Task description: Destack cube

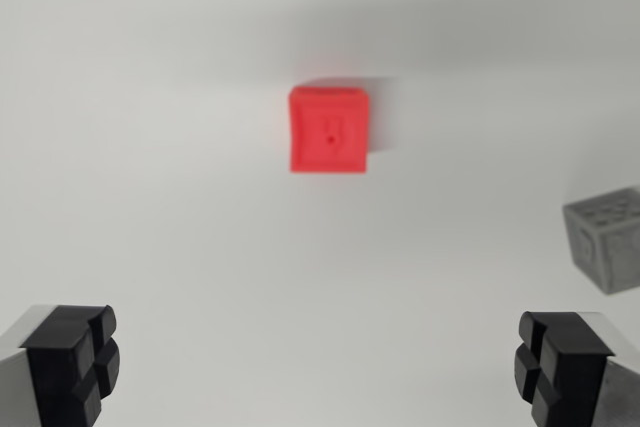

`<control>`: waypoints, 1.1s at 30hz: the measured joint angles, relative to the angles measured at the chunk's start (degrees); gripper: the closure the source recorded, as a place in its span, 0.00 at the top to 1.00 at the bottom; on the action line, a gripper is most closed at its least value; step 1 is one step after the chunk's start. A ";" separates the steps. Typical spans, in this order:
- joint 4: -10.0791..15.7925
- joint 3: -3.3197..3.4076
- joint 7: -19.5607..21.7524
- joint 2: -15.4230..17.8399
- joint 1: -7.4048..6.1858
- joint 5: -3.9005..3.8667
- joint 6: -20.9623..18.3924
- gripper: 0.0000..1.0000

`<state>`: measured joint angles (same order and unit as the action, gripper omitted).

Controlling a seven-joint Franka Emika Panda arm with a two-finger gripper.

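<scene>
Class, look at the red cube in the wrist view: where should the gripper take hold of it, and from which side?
Grip the red cube across its two flat vertical sides, coming straight down from above. Its top faces the camera and both sides look free; the open gripper seems wide enough.

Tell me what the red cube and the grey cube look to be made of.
The red cube looks like matte plastic, possibly 3D-printed: flat uniform colour, no glare, slightly rounded edges and a small dot in its top face. The grey cube, cut off at the wrist view's right edge, also looks like matte plastic, with a patterned relief on its faces. Blur leaves both uncertain.
</scene>
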<state>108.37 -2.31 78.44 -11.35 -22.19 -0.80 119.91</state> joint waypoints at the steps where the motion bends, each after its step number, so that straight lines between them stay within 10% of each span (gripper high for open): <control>1: -0.19 0.00 0.00 0.09 0.00 0.01 -0.28 1.00; 33: -0.94 0.00 -0.02 0.63 0.00 0.04 -1.59 1.00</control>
<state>107.43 -2.30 78.42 -10.72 -22.19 -0.76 118.32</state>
